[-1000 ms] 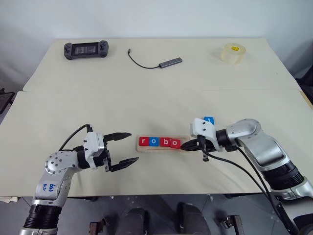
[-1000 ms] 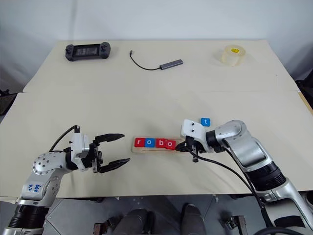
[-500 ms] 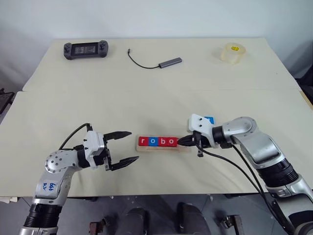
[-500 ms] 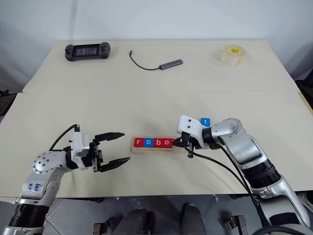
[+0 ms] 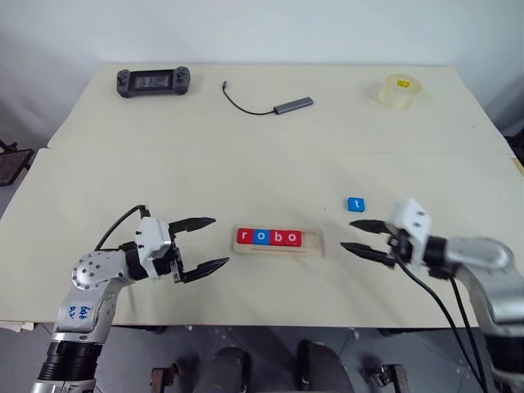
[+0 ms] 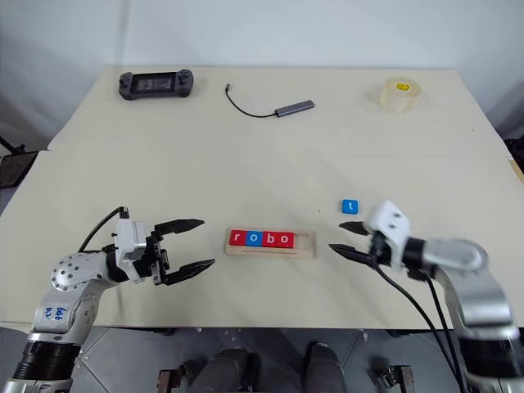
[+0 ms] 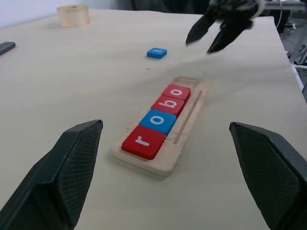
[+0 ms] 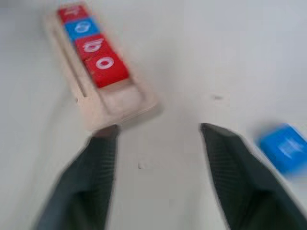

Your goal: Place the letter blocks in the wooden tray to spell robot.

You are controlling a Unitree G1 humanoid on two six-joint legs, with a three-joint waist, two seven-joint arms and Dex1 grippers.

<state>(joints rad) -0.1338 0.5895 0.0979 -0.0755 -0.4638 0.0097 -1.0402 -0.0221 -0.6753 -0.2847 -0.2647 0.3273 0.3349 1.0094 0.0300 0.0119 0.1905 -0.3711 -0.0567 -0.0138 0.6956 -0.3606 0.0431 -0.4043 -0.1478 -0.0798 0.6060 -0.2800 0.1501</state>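
So the wooden tray point(image 5: 278, 242) is sitting near the front middle of the worktop point(image 5: 246, 155) with four letter blocks in it, reading r point(image 5: 243, 237), o point(image 5: 260, 237), b point(image 5: 277, 237), o point(image 5: 292, 238), packed toward the tray's left end. The last slot, at the tray's right end, is bare wood. The one tile not in yet is the blue t block point(image 5: 355, 204), lying flat on the worktop off past the tray's right end and a bit farther back from it, well apart from the rim.

The right gripper point(image 5: 360, 237) is just off the tray's right end, jaws spread and holding nothing, pointed back toward the tray. The t sits near it, on the far side. The left gripper point(image 5: 205, 244) hangs off the tray's left end, jaws wide apart and empty too, not touching anything.

My read: four letters done, the t is the step in hand. Next move looks like the right arm's job, since it's the closer one. It'd need to swing toward the t, come down over it, pinch it by two opposite edges, then carry it to that bare slot with the letter the right way up. The tile is thin and flat, so getting the fingertips low enough is the fiddly bit, and nudging the tray could shift the other four.
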